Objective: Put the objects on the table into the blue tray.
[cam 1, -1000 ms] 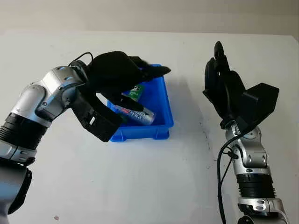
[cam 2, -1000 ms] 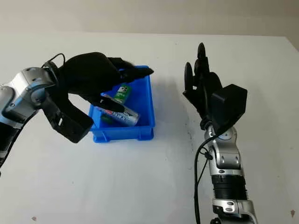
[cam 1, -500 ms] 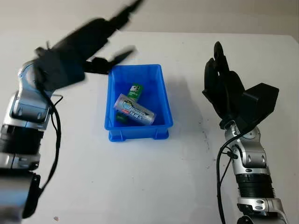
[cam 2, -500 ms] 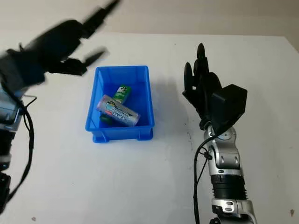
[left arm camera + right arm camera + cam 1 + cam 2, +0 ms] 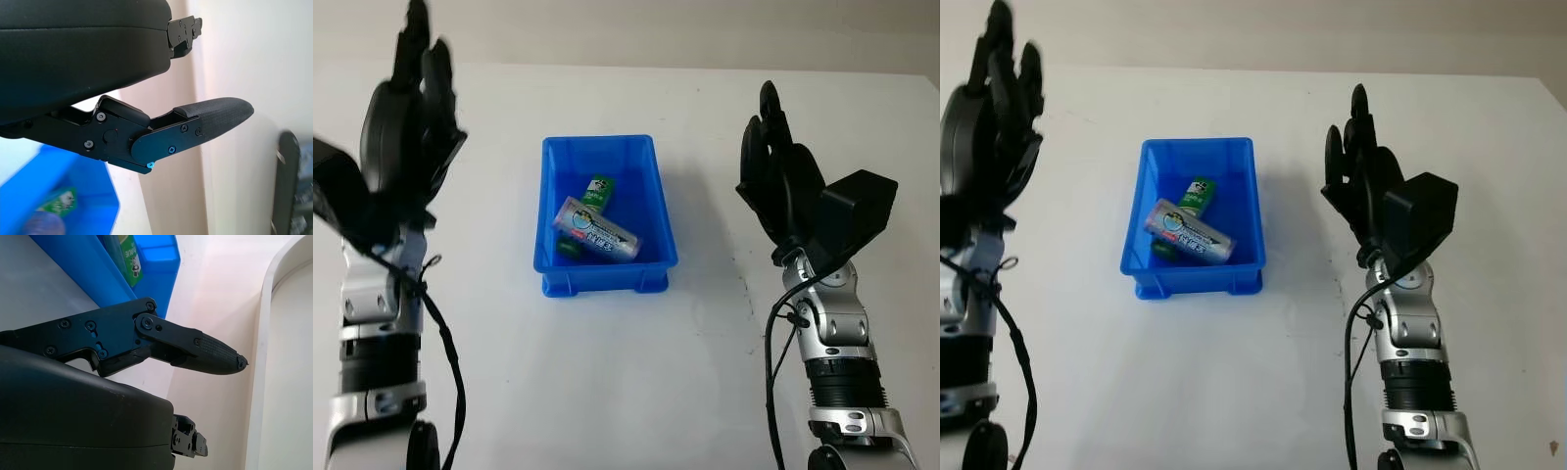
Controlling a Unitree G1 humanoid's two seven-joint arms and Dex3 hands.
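Left eye view: two cans (image 5: pixel 596 231) in blue tray (image 5: pixel 658 196).

White table (image 5: pixel 607 392) with a matte, evenly lit surface fills nearly the whole field; soft shadows fall across it. A few small dark specks mark the surface near centre right. Beyond the table's far edge runs a plain beige wall (image 5: pixel 705 29), without windows or fittings

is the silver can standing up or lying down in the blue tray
Lying down. The silver can lies on its side across the blue tray, its label facing up, overlapping a green can that also lies flat.
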